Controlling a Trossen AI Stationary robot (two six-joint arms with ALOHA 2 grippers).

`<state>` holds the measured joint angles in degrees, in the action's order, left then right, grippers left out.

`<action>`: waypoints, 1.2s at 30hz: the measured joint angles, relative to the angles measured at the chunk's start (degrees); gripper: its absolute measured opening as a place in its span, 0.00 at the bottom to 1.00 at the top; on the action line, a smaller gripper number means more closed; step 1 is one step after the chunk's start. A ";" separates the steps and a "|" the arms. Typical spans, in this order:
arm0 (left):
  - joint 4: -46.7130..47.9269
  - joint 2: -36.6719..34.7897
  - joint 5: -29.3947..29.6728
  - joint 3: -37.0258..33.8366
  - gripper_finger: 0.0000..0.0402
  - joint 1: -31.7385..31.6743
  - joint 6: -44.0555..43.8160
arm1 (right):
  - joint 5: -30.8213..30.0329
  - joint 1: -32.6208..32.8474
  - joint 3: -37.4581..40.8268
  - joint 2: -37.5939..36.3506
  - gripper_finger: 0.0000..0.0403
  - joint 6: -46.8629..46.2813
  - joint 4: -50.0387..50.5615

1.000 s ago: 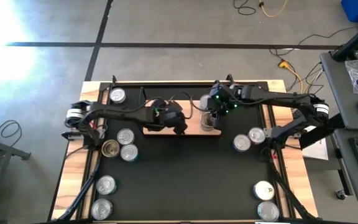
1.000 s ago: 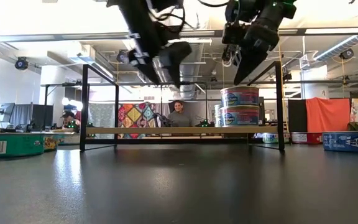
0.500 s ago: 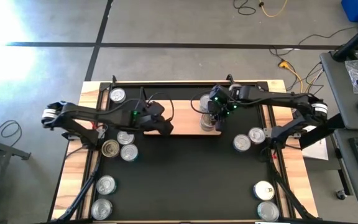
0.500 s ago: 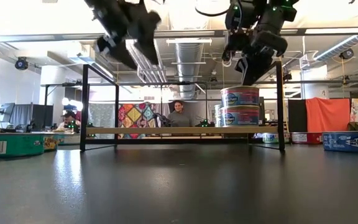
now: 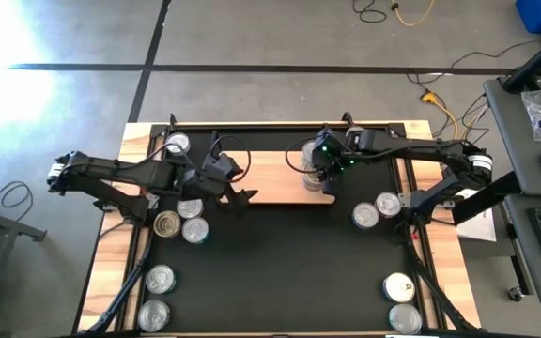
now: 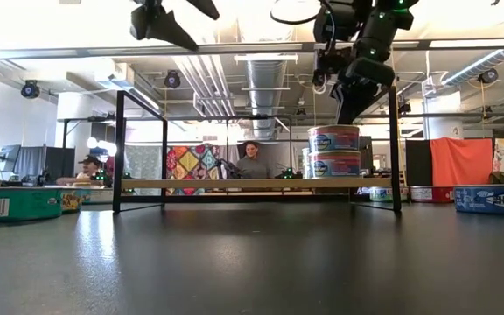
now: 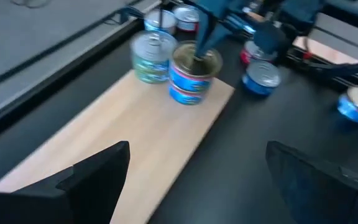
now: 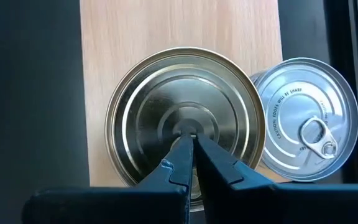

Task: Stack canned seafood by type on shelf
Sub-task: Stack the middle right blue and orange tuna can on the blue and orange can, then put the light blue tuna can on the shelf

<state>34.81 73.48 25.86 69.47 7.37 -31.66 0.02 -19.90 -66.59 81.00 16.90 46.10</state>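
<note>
Surface: black mat over a light-wood table; workshop with ducts and a seated person behind.
Writing: pull-tab lid reads "CAUTION: EDGES WILL BE SHARP".
Right gripper: fingers pressed together, tips on the gold-topped blue-and-red round tin stack directly below.
Stack: upright on the flat light-wood shelf, silver pull-tab tin just beside.
Left gripper: spread, empty – above the shelf's other end.

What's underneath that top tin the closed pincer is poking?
Another tin of the same label sits under the top tin, on the shelf. The right gripper rests on its lid. The lower lid is covered.
</note>
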 joint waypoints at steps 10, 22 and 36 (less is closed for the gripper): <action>6.56 -1.05 7.48 2.67 0.90 8.29 -3.43 | -0.40 0.83 -4.31 -2.91 0.03 -2.45 0.79; 9.79 1.50 6.47 6.13 0.98 17.42 -9.72 | -2.07 12.10 -10.97 -6.31 0.03 -12.94 0.37; 42.30 5.80 -11.03 7.74 0.95 27.73 -51.83 | -9.28 33.57 -10.97 -6.89 0.03 -20.67 0.71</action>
<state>77.10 79.28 14.82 77.21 35.10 -83.49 -9.26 13.67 -77.56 74.11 -3.76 46.81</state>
